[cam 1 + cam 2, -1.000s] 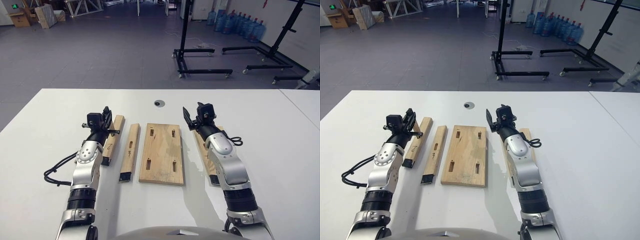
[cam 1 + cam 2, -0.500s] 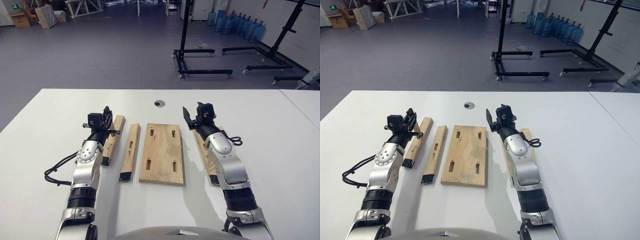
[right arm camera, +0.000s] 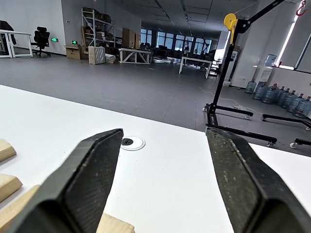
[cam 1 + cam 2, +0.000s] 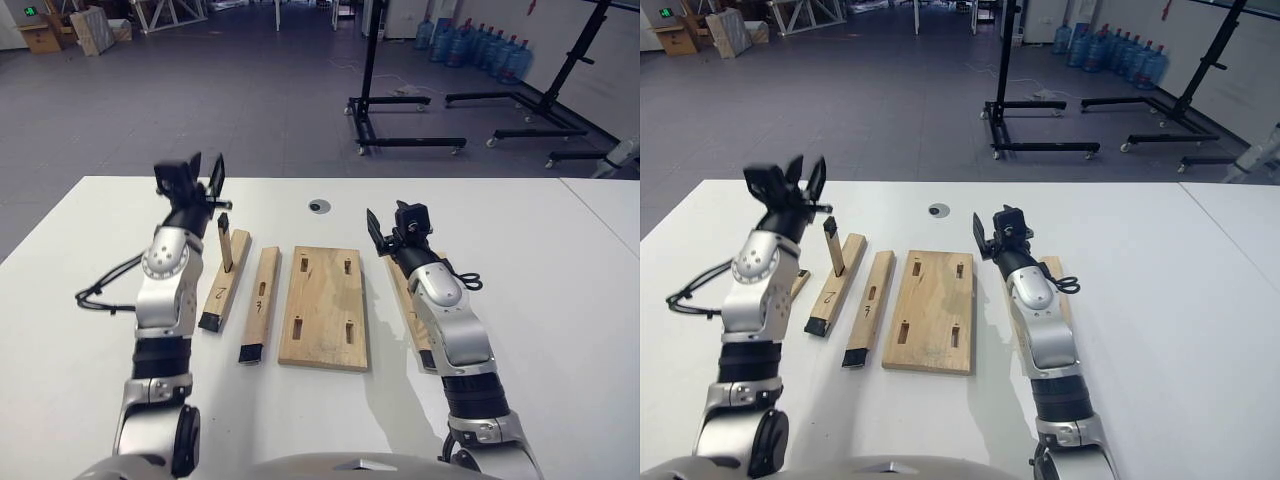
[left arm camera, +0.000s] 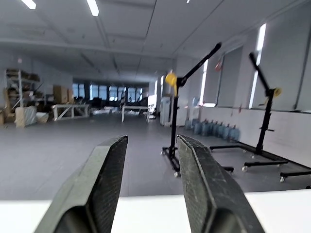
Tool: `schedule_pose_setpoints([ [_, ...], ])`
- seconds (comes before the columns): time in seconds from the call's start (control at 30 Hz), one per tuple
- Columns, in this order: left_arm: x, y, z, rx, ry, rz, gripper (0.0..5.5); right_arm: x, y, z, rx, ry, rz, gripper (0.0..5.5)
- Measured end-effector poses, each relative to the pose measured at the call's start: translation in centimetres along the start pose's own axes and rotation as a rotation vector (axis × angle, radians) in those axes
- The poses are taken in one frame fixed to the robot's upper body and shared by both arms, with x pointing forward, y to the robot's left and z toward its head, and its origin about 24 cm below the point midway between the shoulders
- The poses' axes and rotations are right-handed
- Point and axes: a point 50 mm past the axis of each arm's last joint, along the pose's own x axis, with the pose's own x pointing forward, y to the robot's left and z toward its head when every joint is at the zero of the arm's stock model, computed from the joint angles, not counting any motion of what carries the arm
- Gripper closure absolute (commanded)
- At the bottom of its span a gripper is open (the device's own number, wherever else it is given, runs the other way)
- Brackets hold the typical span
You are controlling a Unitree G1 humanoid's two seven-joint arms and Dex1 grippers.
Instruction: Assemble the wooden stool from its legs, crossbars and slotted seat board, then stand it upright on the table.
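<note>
Your left pincer [image 4: 200, 178] hangs high above the tabletop [image 4: 520, 230], over its far left part near the far edge, and its fingers [image 5: 102, 179] stand apart with nothing between them. Your right pincer [image 4: 385, 232] hangs well above the tabletop, just beside the far right corner of the slotted seat board [image 4: 323, 306], its fingers [image 3: 92, 174] spread wide and also holding nothing. The seat board lies flat in the middle of the tabletop, long side running away from you, with all four slots showing. To its left lie two legs side by side with narrow gaps between them: the inner leg [image 4: 261, 300] just beside the board's left edge and the outer leg [image 4: 224, 285] beyond it. A short dark-tipped stick [image 4: 225, 243] stands up from the outer leg's far end, right below your left pincer. Another wooden piece [image 4: 403, 295] lies under your right forearm, close along the board's right edge. A round cable grommet [image 4: 319, 207] sits in the tabletop beyond the board. You have broad bare white surface to the left of the legs and to the right of your right arm. Past the far edge the floor holds black wheeled stands [image 4: 400, 110].
</note>
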Motion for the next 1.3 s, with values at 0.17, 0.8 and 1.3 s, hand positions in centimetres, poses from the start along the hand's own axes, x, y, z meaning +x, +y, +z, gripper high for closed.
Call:
schedule_pose_setpoints([
  [0.17, 3.3, -0.3, 1.6, -0.012, 0.023, -0.06, 3.67, 0.5, 0.4, 0.1, 0.013, -0.017, 0.007, 2.36],
  [0.8, 1.6, -0.7, -8.2, -0.043, 0.335, -0.011, 3.67, 0.5, -0.5, 0.6, -0.029, -0.025, 0.025, 2.36],
  [1.3, 2.2, -0.4, 0.3, -0.075, 0.137, 0.031, 3.67, -0.2, -0.6, 0.2, -0.016, -0.005, 0.01, 2.36],
])
